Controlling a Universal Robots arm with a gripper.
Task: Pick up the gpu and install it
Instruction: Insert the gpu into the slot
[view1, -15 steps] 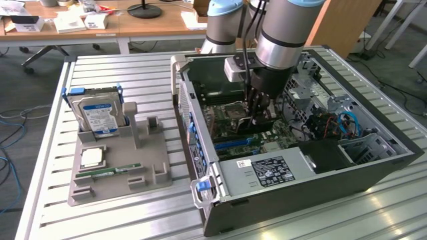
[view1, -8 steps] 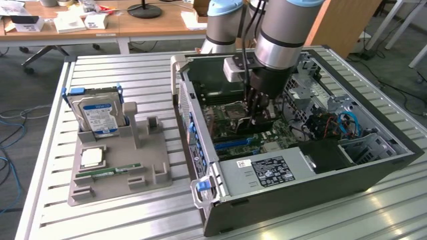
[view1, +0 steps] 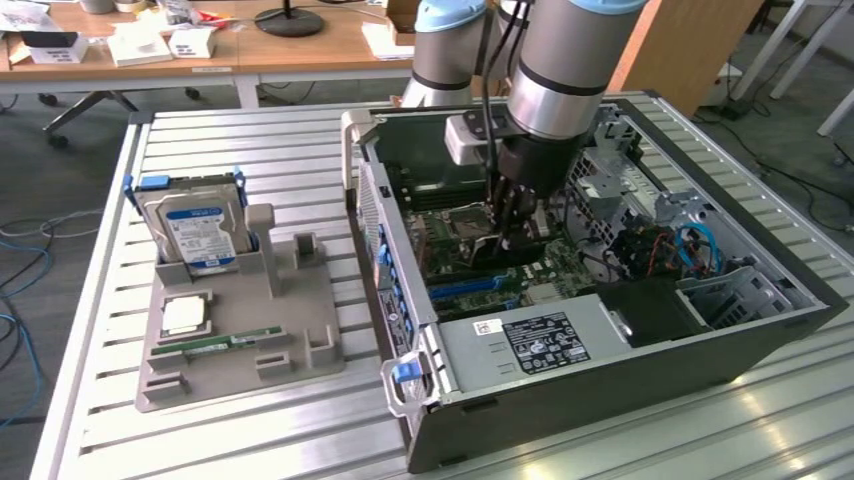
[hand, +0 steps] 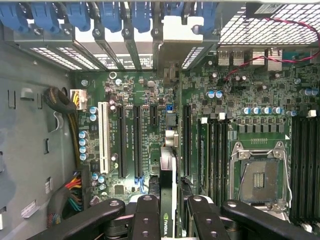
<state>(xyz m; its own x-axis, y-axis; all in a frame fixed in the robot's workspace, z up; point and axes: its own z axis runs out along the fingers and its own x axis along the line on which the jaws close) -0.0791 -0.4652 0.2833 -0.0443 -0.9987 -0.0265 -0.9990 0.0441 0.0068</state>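
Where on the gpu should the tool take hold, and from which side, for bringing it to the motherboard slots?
By its upper long edge, from straight above, clamping the two flat faces. The gpu is thin and stands on edge over the motherboard, so its lower edge stays free for a slot. The tool holds it this way now.

Silver-grey arm (view1: 558, 75), black tool (view1: 518, 218)

The gpu (hand: 168, 190) bears a green NVIDIA logo. The printed labels on the power supply (view1: 534, 340) and the hard drive (view1: 194, 235) are too small to read.
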